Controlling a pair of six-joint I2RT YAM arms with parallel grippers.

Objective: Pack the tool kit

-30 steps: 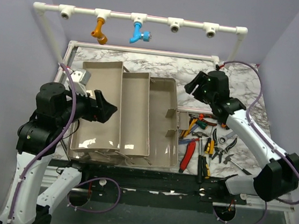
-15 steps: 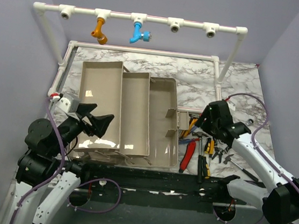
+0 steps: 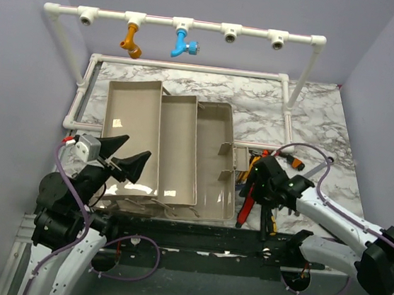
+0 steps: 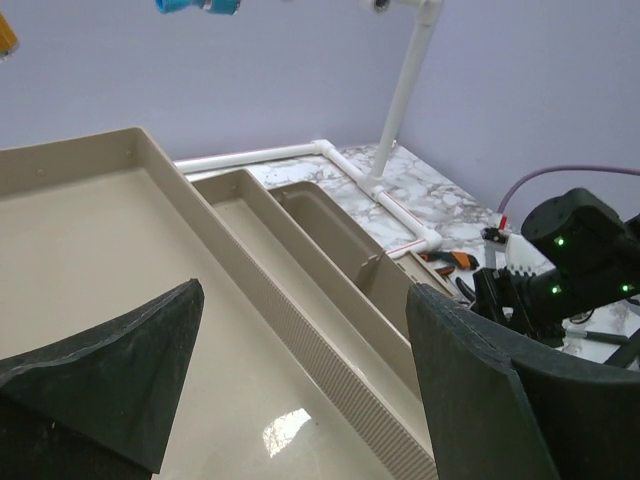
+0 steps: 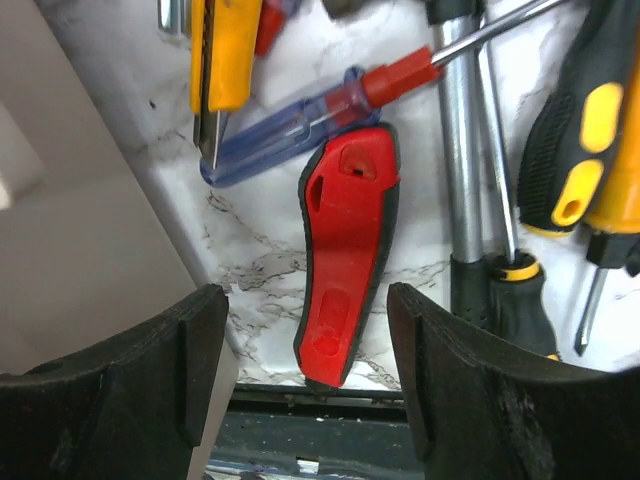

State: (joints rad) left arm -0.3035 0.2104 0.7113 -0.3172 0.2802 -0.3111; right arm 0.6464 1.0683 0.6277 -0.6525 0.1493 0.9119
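Note:
The tool kit's beige box (image 3: pixel 132 126) lies open at the left of the table, its stepped trays bare inside. Small hand tools (image 3: pixel 278 189) lie in a heap on the marble to its right. My right gripper (image 3: pixel 252 191) hangs open just over the heap. In the right wrist view a red-handled tool (image 5: pixel 345 260) lies between the spread fingers of that gripper (image 5: pixel 305 375), touching neither. My left gripper (image 3: pixel 138 148) hovers open above the near end of the widest tray (image 4: pixel 100 260), nothing between its fingers (image 4: pixel 480 390).
Beside the red handle lie a blue see-through screwdriver (image 5: pixel 280 130), a yellow knife (image 5: pixel 225 60) and black-and-yellow screwdrivers (image 5: pixel 580 150). The box's wall (image 5: pixel 80 200) stands close on the left. A white pipe frame (image 3: pixel 196 26) with orange (image 3: pixel 131 40) and blue (image 3: pixel 184 45) fittings spans the back.
My right arm has swung from the back of the table down to the heap of tools, its jaws a little wider. My left arm has stayed nearly in place.

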